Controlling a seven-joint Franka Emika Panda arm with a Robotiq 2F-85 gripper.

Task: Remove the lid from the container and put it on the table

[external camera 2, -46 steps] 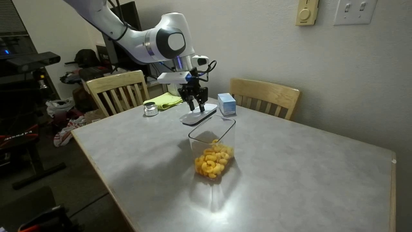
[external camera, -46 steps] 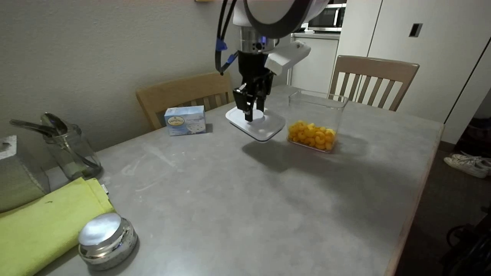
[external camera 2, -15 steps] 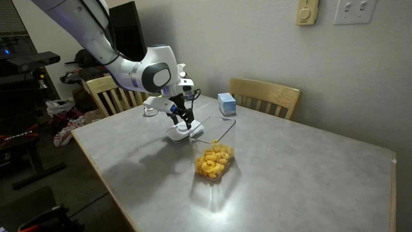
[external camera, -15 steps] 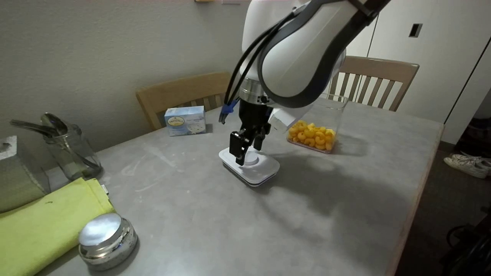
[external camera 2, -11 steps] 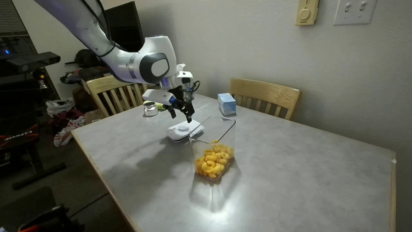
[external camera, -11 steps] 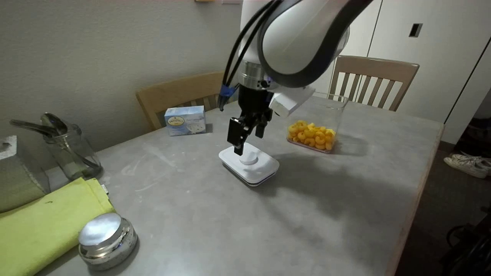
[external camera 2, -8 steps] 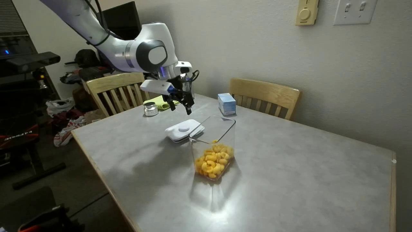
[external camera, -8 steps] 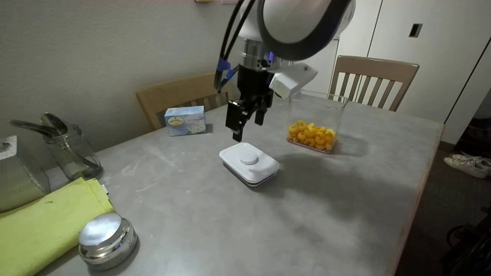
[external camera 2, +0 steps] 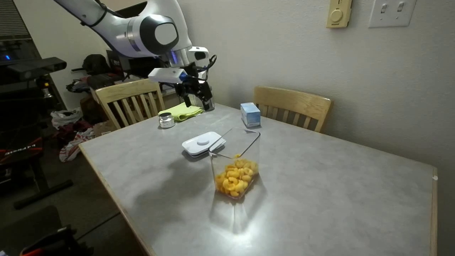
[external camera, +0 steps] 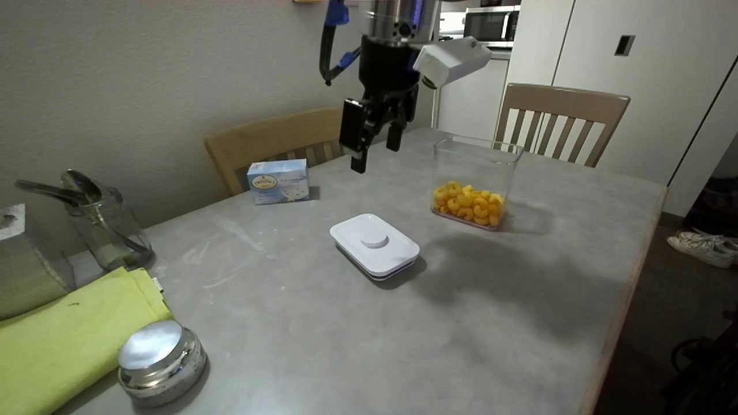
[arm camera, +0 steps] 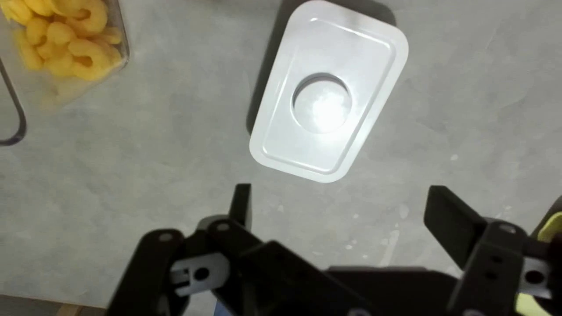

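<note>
The white lid lies flat on the grey table, knob up, apart from the container. It also shows in an exterior view and in the wrist view. The clear container stands upright and uncovered with yellow-orange pieces inside; it also shows in an exterior view and partly in the wrist view. My gripper is open and empty, well above the lid, touching nothing. In the wrist view its fingers are wide apart with bare table between them.
A blue tea box stands near the wall side. A round metal tin, a yellow cloth and a glass jar with cutlery are at one end. Wooden chairs stand at the table edges.
The lid was held in the air beside the container; it came down onto the table. My gripper let go of its knob and rose above it, now open. The container stayed put.
</note>
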